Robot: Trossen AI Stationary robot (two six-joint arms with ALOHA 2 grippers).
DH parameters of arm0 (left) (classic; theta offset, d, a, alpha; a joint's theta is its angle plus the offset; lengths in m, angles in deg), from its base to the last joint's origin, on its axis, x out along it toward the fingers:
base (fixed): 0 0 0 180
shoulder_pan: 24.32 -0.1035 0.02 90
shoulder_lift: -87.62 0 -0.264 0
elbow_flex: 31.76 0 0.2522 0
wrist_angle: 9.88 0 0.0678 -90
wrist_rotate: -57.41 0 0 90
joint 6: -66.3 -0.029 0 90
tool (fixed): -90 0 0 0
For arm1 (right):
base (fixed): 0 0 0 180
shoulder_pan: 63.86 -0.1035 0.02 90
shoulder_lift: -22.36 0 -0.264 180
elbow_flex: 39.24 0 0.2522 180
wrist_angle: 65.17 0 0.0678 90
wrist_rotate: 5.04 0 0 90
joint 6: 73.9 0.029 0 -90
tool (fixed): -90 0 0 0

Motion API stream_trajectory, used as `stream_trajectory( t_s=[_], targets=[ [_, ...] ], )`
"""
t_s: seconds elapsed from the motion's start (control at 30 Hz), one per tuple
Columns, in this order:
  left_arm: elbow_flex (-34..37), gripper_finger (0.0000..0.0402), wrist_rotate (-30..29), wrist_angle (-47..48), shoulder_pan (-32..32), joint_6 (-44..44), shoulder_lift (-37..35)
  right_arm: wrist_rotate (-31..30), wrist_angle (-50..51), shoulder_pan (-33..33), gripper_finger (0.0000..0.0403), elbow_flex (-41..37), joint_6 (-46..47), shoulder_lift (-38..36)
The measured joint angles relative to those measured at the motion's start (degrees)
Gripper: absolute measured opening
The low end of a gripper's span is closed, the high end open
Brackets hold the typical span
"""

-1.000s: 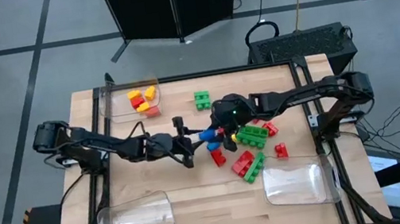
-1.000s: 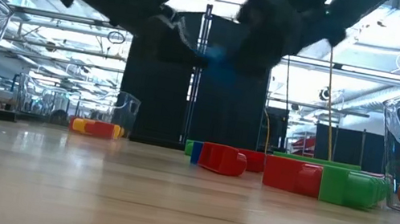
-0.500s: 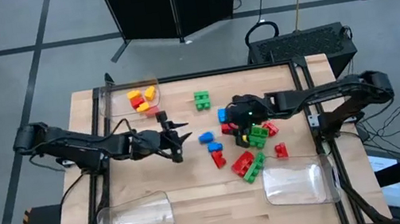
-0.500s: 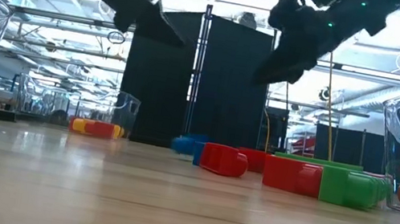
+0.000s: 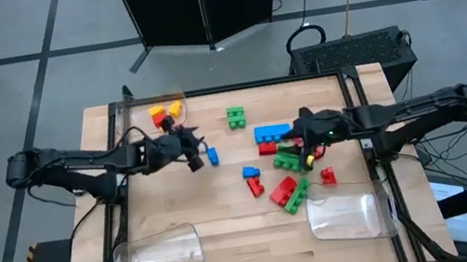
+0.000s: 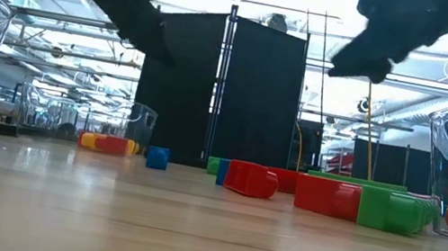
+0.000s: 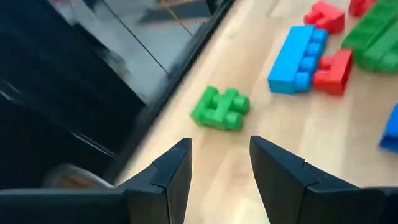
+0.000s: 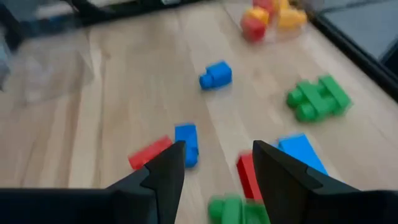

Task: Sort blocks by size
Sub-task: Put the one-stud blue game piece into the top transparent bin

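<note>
The blocks lie scattered on the wooden table (image 5: pixel 228 216). A small blue block (image 5: pixel 212 156) sits alone left of centre, with a long blue block (image 5: pixel 272 131) and a green one (image 5: pixel 236 117) farther back. Red and green blocks (image 5: pixel 290 161) are piled at the right. Yellow, orange and red blocks (image 5: pixel 165 115) rest in the far-left clear tray. My left gripper (image 5: pixel 193 153) hovers open just left of the small blue block (image 6: pixel 156 158). My right gripper (image 5: pixel 301 131) hovers open over the pile's right side. Nothing is between either pair of fingers (image 7: pixel 168 177) (image 8: pixel 158 177).
Two clear trays stand at the near edge, one at the left (image 5: pixel 160 260) and one at the right (image 5: pixel 349 216). A blue and red pair (image 5: pixel 253 181), a red and green cluster (image 5: pixel 288 193) and a lone red block (image 5: pixel 328 175) lie between the centre and the right tray.
Both grippers were close together over the table's middle at a blue block. They have drawn apart and risen, the left toward the left edge, the right toward the right edge. The small blue block has shifted left, and the long blue block now lies uncovered.
</note>
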State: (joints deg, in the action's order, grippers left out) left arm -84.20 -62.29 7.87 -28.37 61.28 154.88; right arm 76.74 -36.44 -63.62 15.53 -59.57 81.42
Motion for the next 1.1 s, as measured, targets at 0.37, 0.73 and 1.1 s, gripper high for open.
stream_trajectory(
  t_s=[0.37,0.73,1.1],
  targets=[
    [0.08,0.0206,17.86,3.18,-3.76,10.70,4.67,-6.95,3.49,-4.05,0.0174,-0.01,2.82,-1.22],
    [0.05,0.0346,19.10,-0.27,-3.76,13.71,14.48,-8.44,3.30,-4.90,0.0174,-0.01,3.04,-0.67],
    [0.05,0.0398,19.68,-2.55,-3.80,13.19,22.68,-8.44,3.31,-4.90,0.0174,-0.01,3.03,-0.67]
  ],
)
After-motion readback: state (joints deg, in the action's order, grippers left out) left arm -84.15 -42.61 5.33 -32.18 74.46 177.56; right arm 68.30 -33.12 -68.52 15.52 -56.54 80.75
